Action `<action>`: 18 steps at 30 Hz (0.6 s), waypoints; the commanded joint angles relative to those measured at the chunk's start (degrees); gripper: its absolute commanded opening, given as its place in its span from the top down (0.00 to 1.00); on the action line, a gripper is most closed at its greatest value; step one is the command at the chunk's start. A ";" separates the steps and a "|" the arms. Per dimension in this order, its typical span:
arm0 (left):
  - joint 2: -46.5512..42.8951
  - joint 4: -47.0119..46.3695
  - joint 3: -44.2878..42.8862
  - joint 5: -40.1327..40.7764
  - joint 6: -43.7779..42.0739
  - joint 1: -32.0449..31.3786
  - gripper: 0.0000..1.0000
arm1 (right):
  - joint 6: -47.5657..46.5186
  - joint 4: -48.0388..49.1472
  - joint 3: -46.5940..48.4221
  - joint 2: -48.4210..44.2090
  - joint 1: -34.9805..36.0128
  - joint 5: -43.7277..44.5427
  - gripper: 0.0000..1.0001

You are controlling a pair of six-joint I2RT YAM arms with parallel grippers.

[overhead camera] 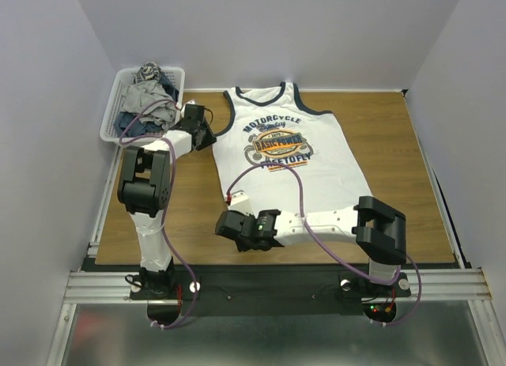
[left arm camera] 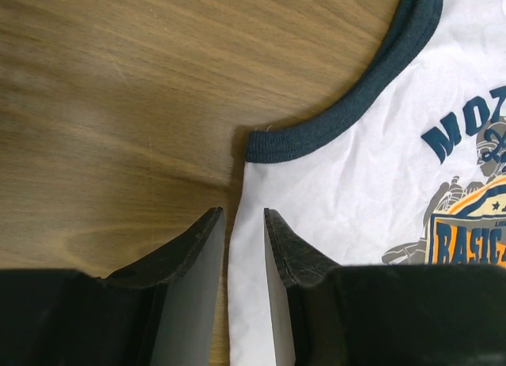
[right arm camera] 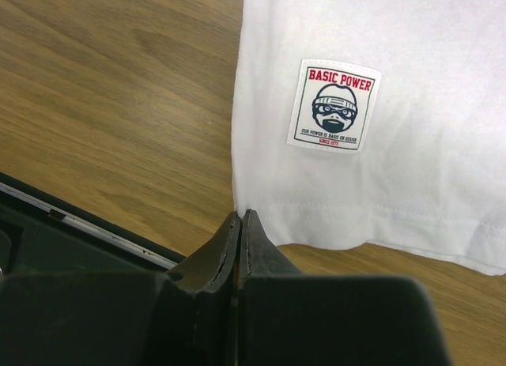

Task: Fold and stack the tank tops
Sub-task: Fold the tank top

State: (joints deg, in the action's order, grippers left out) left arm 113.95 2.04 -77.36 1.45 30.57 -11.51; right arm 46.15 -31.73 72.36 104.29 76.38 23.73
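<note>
Nearby, a full basket (overhead camera: 110, 118); left jaws narrowly straddle tank top (overhead camera: 332, 168) edge, right jaws closed at hem.

The top camera hangs above and behind my bases, facing 12 o'clock and downward, far enough back to take in the whole table (overhead camera: 395, 145). My left wrist camera sits close, looking down past my left gripper (left arm camera: 243, 216) at the top's (left arm camera: 348, 192) armhole edge, at 10 o'clock on the table. My right wrist camera is just as close, looking past my right gripper (right arm camera: 239, 216) at the hem corner and label (right arm camera: 333, 105), at 7 o'clock. All three views share the top.
</note>
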 commanded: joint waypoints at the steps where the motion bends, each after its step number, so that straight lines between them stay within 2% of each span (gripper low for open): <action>1: 1.18 -1.78 -0.42 0.04 0.46 0.26 0.61 | 1.13 0.17 -0.46 -4.27 0.53 -0.35 1.00; 18: 3.82 -2.75 -0.95 3.29 0.19 -1.06 0.61 | 1.92 0.17 -3.10 -9.63 0.53 -0.79 1.00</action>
State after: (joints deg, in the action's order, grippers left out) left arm 116.88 -0.62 -77.38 2.37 31.14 -11.86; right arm 46.85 -31.81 69.47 98.54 76.38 23.00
